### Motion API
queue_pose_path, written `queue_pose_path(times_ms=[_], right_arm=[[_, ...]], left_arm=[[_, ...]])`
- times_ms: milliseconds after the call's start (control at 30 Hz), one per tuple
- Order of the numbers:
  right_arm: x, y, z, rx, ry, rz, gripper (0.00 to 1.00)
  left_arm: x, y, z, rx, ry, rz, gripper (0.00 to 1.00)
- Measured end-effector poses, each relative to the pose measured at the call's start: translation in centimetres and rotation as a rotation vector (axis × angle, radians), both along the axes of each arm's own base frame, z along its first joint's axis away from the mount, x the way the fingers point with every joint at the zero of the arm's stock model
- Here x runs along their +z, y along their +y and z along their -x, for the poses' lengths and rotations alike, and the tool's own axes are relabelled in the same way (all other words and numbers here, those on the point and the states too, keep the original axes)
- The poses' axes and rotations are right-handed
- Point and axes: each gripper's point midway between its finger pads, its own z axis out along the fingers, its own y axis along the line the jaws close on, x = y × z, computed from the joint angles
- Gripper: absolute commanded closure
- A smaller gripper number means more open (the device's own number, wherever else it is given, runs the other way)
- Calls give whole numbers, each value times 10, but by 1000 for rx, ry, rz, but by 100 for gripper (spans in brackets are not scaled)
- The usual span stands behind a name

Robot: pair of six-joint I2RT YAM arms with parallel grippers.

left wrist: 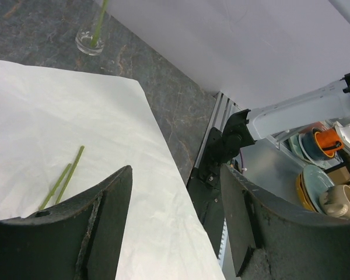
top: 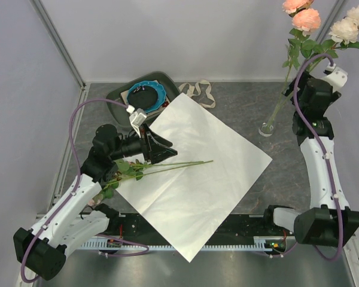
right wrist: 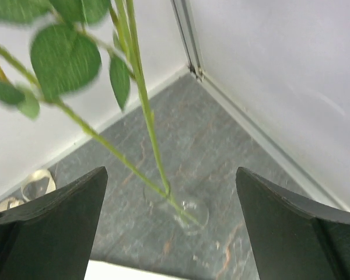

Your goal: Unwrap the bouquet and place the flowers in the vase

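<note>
Right wrist: flowers (right wrist: 142, 93) cropped at top; right hand (right wrist: 170, 175) spread wide, left hand (left wrist: 176, 170) likewise.

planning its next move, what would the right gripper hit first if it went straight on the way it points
The right gripper, jaws open, would probably meet the flower stems first, then the vase below; depth is unclear.

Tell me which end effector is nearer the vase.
Right. The right end effector hangs open above the vase, by the flowers standing in it; the left end effector is far across the paper, by two loose stems.
</note>
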Motion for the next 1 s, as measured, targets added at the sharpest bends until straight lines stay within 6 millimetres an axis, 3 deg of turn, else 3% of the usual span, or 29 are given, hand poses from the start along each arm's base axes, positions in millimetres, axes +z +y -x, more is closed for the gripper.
queue_pose_path(times_ms=[100,233,333,400,500,600,767,1000], right_arm=[[-17,15,20,-7,25,-44,2],[-39,65,40,89,67,-74,2],[-64,122,50,246,119,-77,2],[-94,168,63,377,182,-56,2],[-144,239,96,588,304,25,2],[-175,290,119,730,388,123,2],[-195,320,134,818,431,222,2],[-169,319,126,823,334,250,2]], left_arm=[[0,-1,-1,-1,7,3,31],[-6,-3,-6,4,31,-5,33],[-21,-2,-17,58,88,-39,34],[-35,1,-28,117,146,-75,35],[-66,13,-49,290,308,-138,36],[-99,31,-65,493,513,-179,35],[-154,57,-74,754,788,-219,35],[-213,82,-64,1015,1120,-224,40]])
